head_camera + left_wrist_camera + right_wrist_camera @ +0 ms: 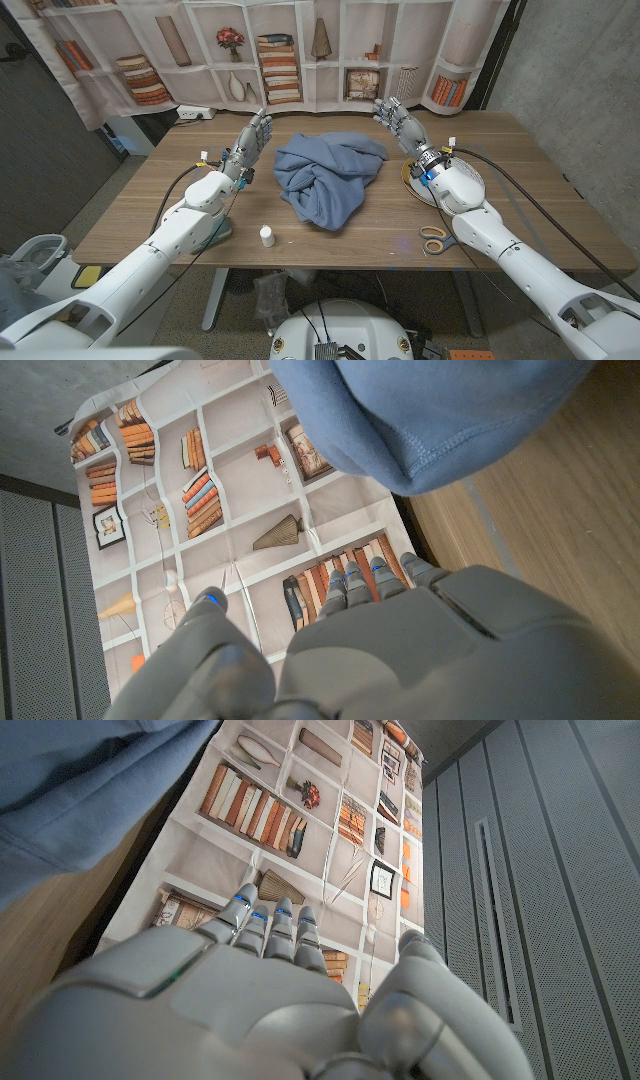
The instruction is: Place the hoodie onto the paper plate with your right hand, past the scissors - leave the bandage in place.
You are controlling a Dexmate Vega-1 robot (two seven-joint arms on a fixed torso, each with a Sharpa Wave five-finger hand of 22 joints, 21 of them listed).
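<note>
Head view: hoodie crumpled, long axis seemingly front-back; both robot hands empty, fingers spread.

a: what lies between the right hand and the hoodie?
b: bare wooden table; the hand stands just beside the cloth's far right edge.
a: and toward the paper plate?
b: the right forearm covers most of it. the scissors lie nearer the front edge, well apart from the hoodie.

White, smooth-shelled arms end in a grey left robot hand and right robot hand — blue-tipped fingers, black cables trailing
</note>
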